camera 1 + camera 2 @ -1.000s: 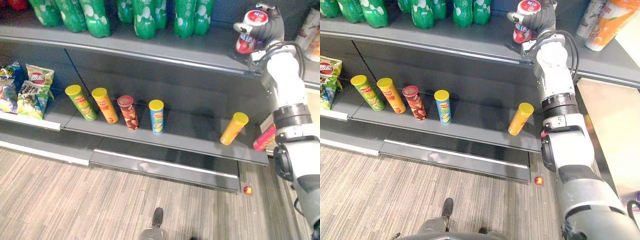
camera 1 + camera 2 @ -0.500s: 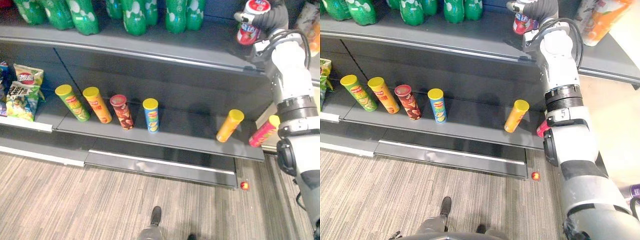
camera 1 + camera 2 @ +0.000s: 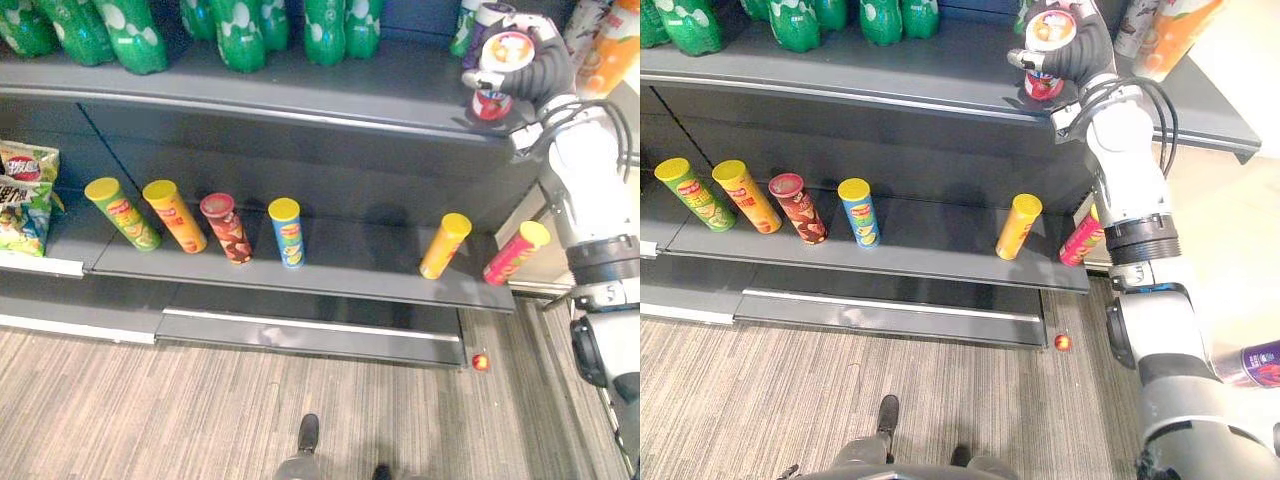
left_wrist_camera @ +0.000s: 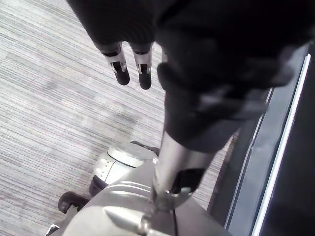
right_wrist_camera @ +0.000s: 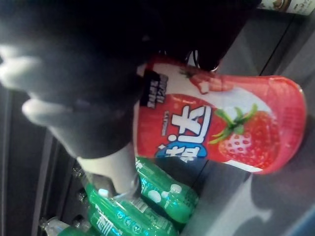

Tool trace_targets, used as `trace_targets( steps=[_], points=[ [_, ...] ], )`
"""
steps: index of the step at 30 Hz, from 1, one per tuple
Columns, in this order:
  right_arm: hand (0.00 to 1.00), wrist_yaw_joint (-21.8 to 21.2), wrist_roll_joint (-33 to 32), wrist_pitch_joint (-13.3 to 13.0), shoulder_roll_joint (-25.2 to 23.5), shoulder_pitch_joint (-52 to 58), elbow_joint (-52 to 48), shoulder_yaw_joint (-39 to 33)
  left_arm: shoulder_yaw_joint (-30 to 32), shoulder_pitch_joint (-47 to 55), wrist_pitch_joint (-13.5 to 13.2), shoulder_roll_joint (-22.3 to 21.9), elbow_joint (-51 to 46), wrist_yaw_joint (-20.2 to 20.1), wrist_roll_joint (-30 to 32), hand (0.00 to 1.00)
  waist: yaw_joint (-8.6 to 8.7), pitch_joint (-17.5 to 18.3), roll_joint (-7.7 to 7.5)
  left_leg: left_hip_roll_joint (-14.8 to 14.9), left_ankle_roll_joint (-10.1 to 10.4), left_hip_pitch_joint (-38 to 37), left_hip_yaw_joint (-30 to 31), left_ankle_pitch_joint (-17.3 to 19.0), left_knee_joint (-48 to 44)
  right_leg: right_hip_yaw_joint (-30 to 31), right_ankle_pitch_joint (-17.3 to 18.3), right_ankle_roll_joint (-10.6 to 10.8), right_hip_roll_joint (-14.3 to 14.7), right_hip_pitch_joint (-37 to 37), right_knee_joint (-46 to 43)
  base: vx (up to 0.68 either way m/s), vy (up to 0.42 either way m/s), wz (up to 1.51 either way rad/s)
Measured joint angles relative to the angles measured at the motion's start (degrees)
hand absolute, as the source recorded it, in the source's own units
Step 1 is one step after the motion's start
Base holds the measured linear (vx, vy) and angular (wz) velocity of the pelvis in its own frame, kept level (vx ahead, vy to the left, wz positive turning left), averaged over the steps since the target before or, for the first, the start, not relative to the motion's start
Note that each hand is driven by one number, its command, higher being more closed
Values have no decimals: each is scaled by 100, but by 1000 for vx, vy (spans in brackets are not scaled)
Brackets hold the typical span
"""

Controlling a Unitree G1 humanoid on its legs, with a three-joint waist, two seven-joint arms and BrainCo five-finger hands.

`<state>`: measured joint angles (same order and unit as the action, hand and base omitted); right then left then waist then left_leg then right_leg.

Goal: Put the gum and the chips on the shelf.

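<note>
Gum step: right hand (image 3: pixel 1077 50) curled round the red gum tub (image 5: pixel 221 128) over the upper shelf's (image 3: pixel 890 72) right end; next it likely needs setting upright, then releasing.

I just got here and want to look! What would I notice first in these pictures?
The right robot hand grips a red strawberry gum tub at the right end of the upper shelf. Green bottles stand along the same shelf to the left. Below, colourful chip cans stand in a row on the lower shelf.
</note>
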<state>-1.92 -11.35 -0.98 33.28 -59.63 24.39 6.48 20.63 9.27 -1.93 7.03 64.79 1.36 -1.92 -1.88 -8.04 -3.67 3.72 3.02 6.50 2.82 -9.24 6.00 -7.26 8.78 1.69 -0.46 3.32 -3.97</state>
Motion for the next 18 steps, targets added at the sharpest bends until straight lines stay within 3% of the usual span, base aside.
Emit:
trace_targets(
  steps=[11,18],
  points=[
    [100,243,10,-105,-80,68,409,-142,-69,10,-3,15,-41,10,37,0,-76,-16,-23,-82,-10,-76,-12,51,1,-75,54,78,-75,90,-13,-9,4,2],
    [100,467,3,-103,-182,-252,1042,-448,-115,-3,-3,48,-79,46,25,0,-143,-79,-128,-133,-40,-50,-35,33,1,-69,17,93,-134,74,7,1,4,-1]
  ],
)
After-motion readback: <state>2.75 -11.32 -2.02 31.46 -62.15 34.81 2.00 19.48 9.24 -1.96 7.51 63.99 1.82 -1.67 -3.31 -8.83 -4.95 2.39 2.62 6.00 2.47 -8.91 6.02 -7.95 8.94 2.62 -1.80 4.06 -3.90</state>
